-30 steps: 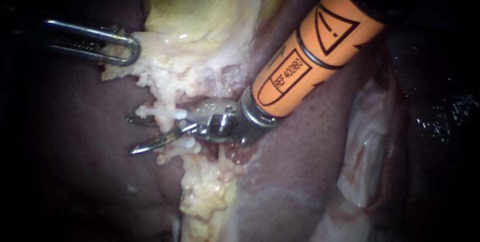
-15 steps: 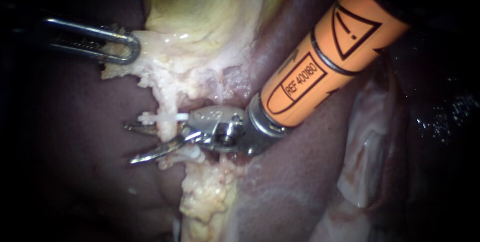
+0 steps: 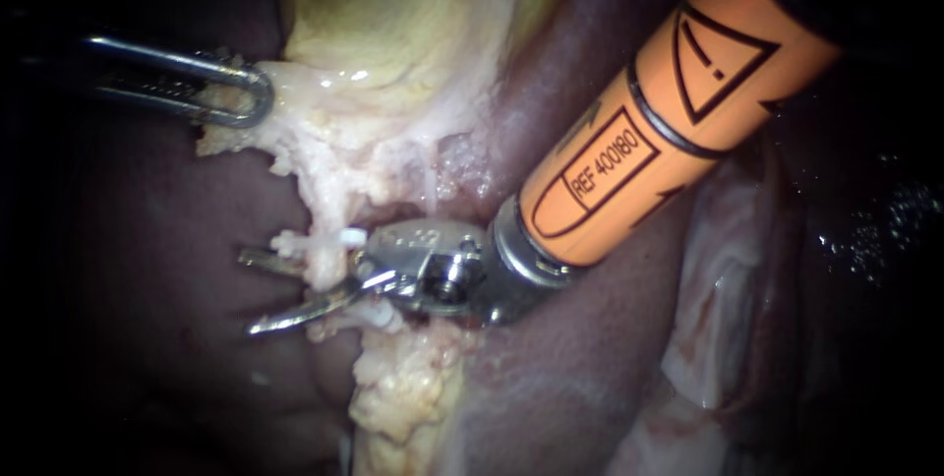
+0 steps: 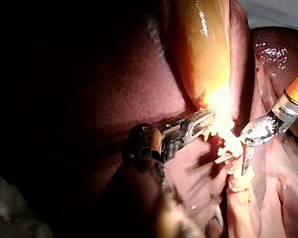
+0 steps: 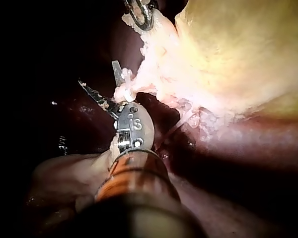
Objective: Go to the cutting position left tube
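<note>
Orange right tool (image 3: 248, 293) | 2 blades astride 1 tube (image 3: 320, 267) | left tool (image 3: 253, 92) clamps tissue (image 3: 295, 137)

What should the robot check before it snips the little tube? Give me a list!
1. Orange-shafted right instrument has its silver blades open: ok.
2. Thin pale tube lies between those blades: ok.
3. Small white clip on the tube is clear of the blades: cannot tell.
4. Slim silver left instrument grips the pale fatty tissue: ok.
5. Dark red liver is clear of the blade tips: cannot tell.
</note>
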{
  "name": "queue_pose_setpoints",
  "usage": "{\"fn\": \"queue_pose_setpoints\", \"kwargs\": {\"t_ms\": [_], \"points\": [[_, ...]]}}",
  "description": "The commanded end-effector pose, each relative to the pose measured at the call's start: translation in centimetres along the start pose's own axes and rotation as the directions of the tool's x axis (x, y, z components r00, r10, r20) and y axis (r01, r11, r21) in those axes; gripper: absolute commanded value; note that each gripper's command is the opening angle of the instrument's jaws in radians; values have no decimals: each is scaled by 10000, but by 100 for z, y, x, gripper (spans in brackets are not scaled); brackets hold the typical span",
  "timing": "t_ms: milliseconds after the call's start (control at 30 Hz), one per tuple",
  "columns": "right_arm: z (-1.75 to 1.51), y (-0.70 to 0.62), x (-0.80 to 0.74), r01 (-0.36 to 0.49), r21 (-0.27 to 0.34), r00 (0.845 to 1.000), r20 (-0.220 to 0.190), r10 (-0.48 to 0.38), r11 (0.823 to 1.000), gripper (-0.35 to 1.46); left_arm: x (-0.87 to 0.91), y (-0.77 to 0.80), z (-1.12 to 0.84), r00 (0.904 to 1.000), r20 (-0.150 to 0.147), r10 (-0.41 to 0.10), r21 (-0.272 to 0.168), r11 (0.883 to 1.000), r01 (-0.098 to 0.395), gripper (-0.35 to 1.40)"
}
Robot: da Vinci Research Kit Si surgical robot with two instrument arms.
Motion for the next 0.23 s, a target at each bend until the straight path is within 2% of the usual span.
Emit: {"fn": "queue_pose_setpoints", "kwargs": {"t_ms": [33,233], "points": [[0,0,0,-4,-3,10000,5,4,10000,140,0,0,0,10000,2,-1,-1,10000,1,-35],[1,1,0,-5,-6,10000,4,5,10000,140,0,0,1,10000,1,-2,-1,10000,2,-35]]}}
